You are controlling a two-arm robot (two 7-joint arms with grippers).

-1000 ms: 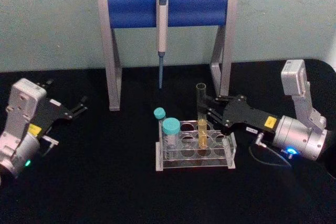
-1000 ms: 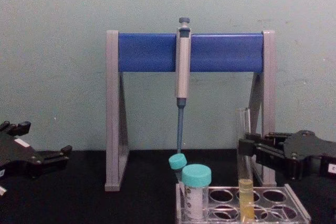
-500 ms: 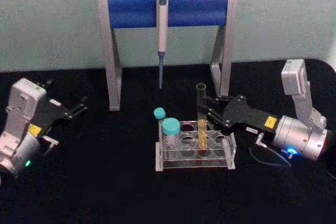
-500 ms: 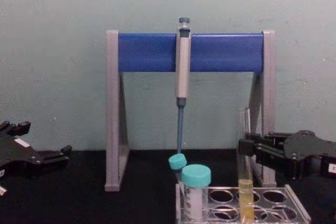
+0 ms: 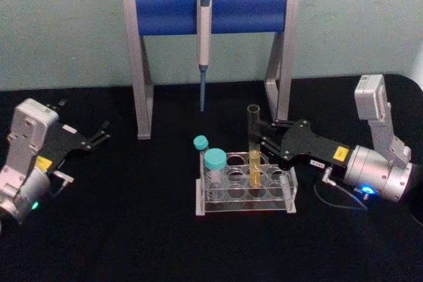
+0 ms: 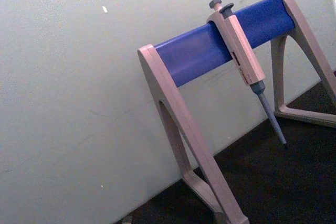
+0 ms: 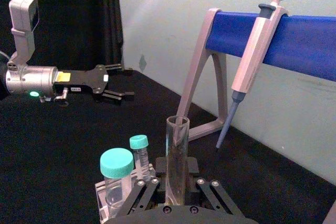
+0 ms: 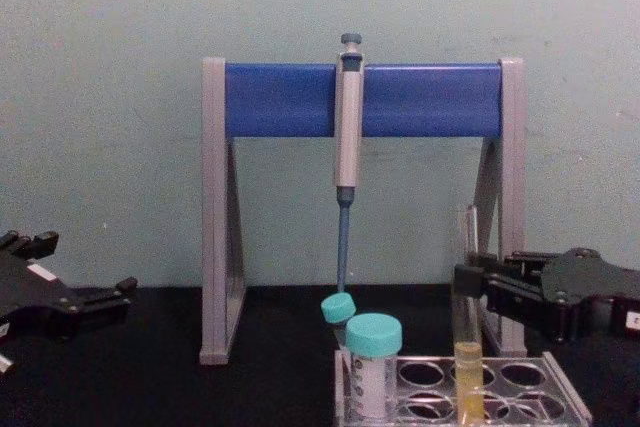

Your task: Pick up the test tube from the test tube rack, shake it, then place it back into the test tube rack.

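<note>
From the head view I see the long, thin clear glass test tube (image 5: 253,138) standing upright in the back row of the low clear plastic test tube rack (image 5: 244,208). Yellow liquid (image 5: 254,166) fills its lower part. The right gripper (image 5: 261,139) reaches in from the right at the tube's upper half, one black finger on each side. The left gripper (image 5: 84,114) is held well apart above the black table (image 5: 132,229) at the left, its jaws spread with nothing between them. Two clear vials with teal caps (image 5: 215,160) stand at the rack's left end. From this height I cannot judge whether the right fingers touch the glass.

The left wrist view looks at the tall grey stand with its blue crossbar (image 6: 199,56) and the grey-blue pipette (image 6: 241,56) hanging from it, both seen tilted.

The right wrist view settles the grip. The tube (image 7: 177,150) rises straight between the dark pads (image 7: 192,167), which sit against the glass on both sides, so I read these jaws as clenched on the test tube. The gripper's own linkage hides the tube's lower part and most of the rack. Farther off, the left gripper (image 7: 127,81) shows its fingers parted.

The chest view gives me the side-on height. The tube's (image 8: 465,287) rounded foot is down inside a rack hole, and the right gripper's (image 8: 462,282) tips meet it above the liquid. The bottom edge cuts off the rack's front, and the tube's open rim is faint against the stand's grey leg.
</note>
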